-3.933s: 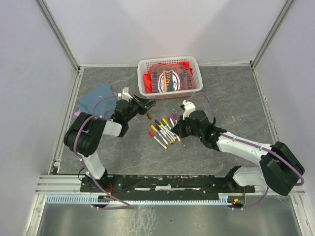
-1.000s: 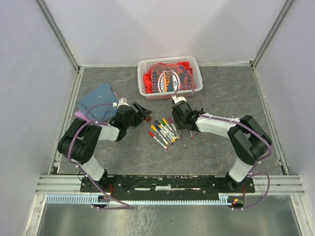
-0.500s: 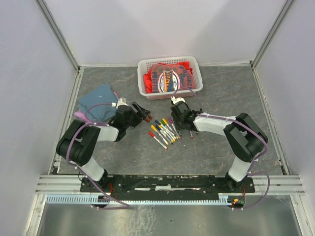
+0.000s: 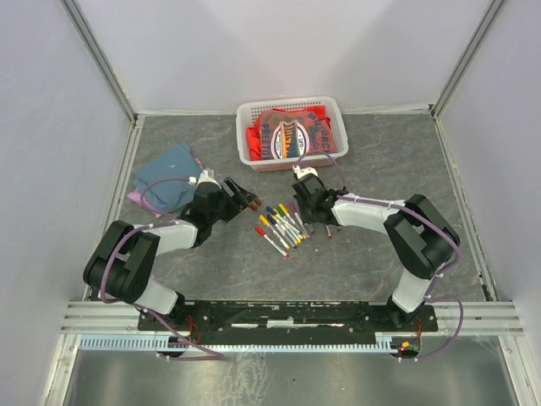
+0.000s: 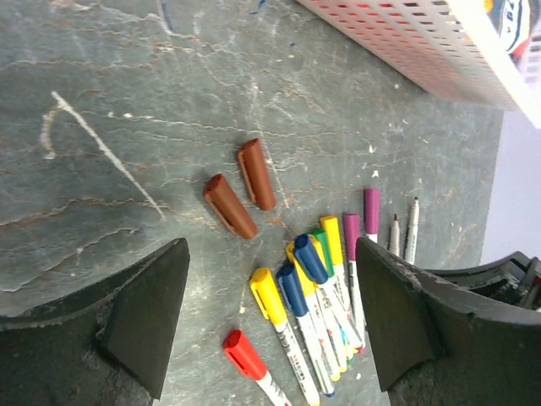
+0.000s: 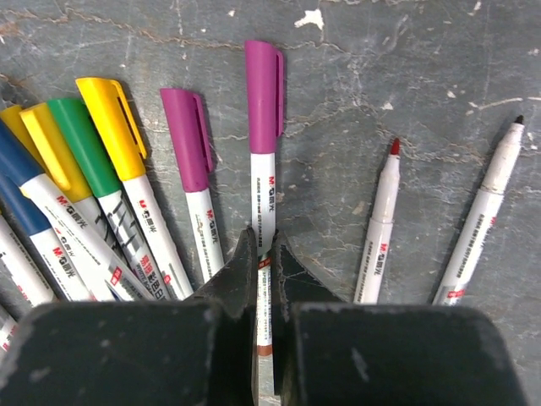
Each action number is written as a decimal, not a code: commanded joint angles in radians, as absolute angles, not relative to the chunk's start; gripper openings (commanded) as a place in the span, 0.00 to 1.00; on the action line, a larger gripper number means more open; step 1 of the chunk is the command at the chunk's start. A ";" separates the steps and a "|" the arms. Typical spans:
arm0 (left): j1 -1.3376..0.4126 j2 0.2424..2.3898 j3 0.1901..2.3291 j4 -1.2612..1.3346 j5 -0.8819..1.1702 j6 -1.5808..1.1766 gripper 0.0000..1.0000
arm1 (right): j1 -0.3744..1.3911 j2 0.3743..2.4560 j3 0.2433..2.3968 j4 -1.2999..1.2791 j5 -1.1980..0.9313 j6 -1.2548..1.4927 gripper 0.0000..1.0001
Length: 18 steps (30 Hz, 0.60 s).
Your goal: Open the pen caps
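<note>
Several pens [image 4: 283, 224] with white barrels and coloured caps lie fanned out mid-table. In the right wrist view my right gripper [image 6: 264, 244] is shut on the white barrel of a purple-capped pen [image 6: 264, 93], which lies on the table beside another purple-capped pen [image 6: 190, 135]. My left gripper [image 5: 270, 254] hangs open just left of the bundle, near the red-capped [image 5: 243, 355], yellow-capped [image 5: 269, 296] and blue-capped pens [image 5: 309, 258], touching none. Two loose brown pen caps [image 5: 230, 205] lie just beyond. Two uncapped pens [image 6: 380, 228] rest to the right.
A white basket [image 4: 245, 139] with red packets stands behind the pens. A blue cloth [image 4: 169, 173] lies at the back left, behind my left gripper [image 4: 241, 196]. My right gripper [image 4: 306, 203] sits just in front of the basket.
My right gripper has come down and is shut on the purple-capped pen's barrel. The left arm's elbow has swung left and nearer; its gripper has opened beside the pens.
</note>
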<state>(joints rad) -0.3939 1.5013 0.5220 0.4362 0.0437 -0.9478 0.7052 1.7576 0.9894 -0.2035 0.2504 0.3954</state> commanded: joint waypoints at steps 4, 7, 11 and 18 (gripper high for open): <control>-0.432 1.458 0.560 0.542 0.183 -0.888 0.85 | 0.705 1.598 0.968 -0.180 0.288 0.367 0.01; -0.455 1.462 0.589 0.557 0.217 -0.884 0.85 | 0.705 1.526 0.945 -0.161 0.257 0.365 0.01; -0.478 1.497 0.623 0.617 0.287 -0.922 0.85 | 0.708 1.475 0.932 -0.152 0.214 0.367 0.01; -0.515 1.572 0.680 0.681 0.331 -0.994 0.85 | 0.751 1.424 0.913 -0.145 0.187 0.378 0.01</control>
<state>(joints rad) -0.4953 1.5383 0.6247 0.6022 0.2813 -0.9501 0.7208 1.4708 0.9264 -0.1764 0.2119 0.3775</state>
